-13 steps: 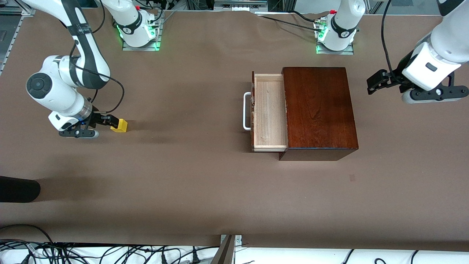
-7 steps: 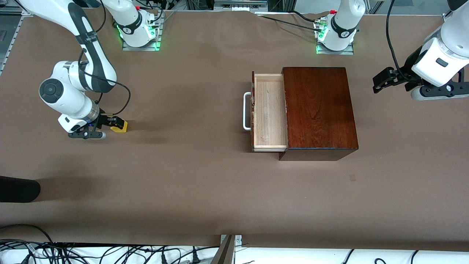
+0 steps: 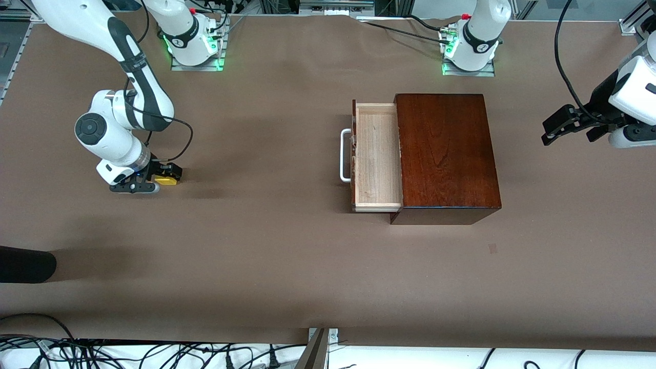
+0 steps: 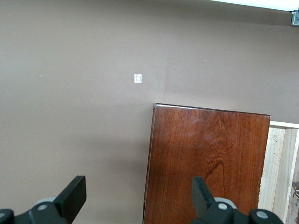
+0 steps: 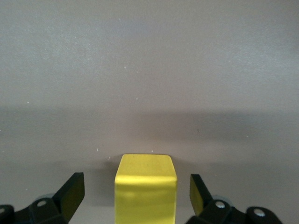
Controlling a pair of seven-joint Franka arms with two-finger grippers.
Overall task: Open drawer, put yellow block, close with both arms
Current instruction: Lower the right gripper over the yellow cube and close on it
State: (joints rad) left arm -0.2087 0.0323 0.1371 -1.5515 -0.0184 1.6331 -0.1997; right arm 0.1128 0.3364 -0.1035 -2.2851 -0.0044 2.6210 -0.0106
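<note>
The yellow block (image 3: 167, 179) sits on the table toward the right arm's end. My right gripper (image 3: 168, 174) is low around it and open; the block (image 5: 145, 189) lies between the two fingers (image 5: 70, 191) with a gap on each side. The drawer (image 3: 376, 156) is pulled out of the dark wooden box (image 3: 446, 154), its pale tray empty, its white handle (image 3: 344, 155) facing the right arm's end. My left gripper (image 3: 556, 125) is open in the air over the table past the box, toward the left arm's end; the box (image 4: 205, 163) shows between its fingers.
Brown table cover throughout. A dark rounded object (image 3: 25, 264) pokes in at the table's edge near the front camera, at the right arm's end. Cables (image 3: 102, 353) and a metal bracket (image 3: 318, 348) lie along the near edge. A small white tag (image 4: 138, 78) is on the cover.
My right gripper has moved over the yellow block so the block now sits between its fingers. My left gripper has pulled farther away from the box toward the left arm's end.
</note>
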